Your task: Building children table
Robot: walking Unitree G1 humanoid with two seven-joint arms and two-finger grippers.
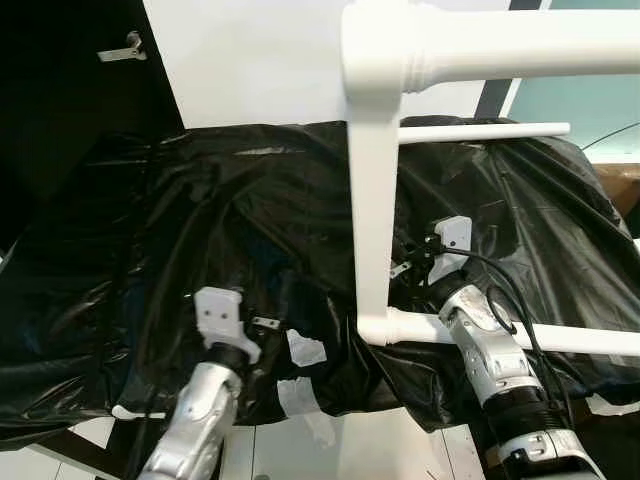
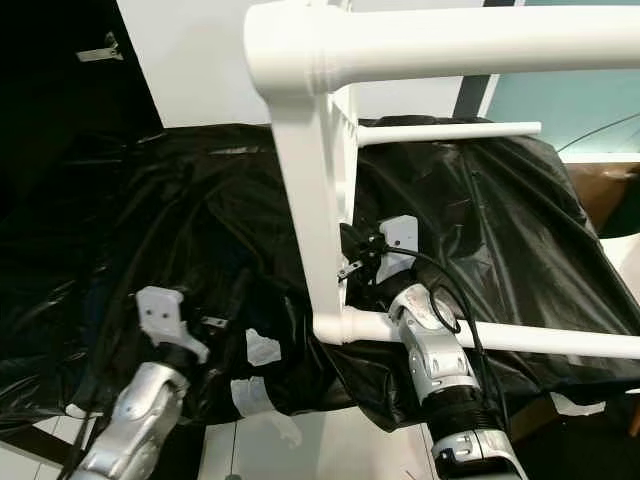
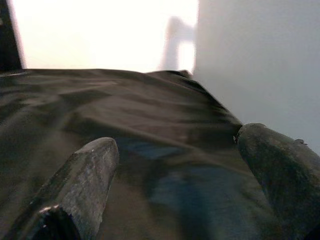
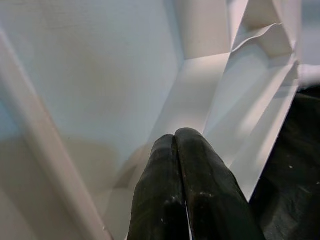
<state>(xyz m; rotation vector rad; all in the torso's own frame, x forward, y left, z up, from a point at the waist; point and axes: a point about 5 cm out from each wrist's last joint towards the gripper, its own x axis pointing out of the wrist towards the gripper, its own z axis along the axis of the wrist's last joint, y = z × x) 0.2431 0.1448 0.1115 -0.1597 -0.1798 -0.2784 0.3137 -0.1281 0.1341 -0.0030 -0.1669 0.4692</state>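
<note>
The right gripper [image 4: 175,145] has its two black fingers pressed tight together with nothing between them; the tips sit right up against a white panel of the table; in the head view this gripper is tucked behind the tabletop, which stands on its edge, at about 4 o'clock in the picture. The left gripper [image 3: 175,150] has its fingers wide apart and holds nothing; it hangs just over the black plastic sheet [image 1: 200,220], at about 7 o'clock.

The table stands up on the sheet near the middle and reaches to 12 o'clock; a thick white leg [image 1: 500,45] runs across the top; a thin white leg [image 1: 480,131] and a lower leg [image 1: 580,340] stick out to 3 o'clock. A dark doorway is at 10 o'clock.

The top and legs look joined, so some building seems done. The flat top is on it, but I can't tell if more parts are still left to put on.
</note>
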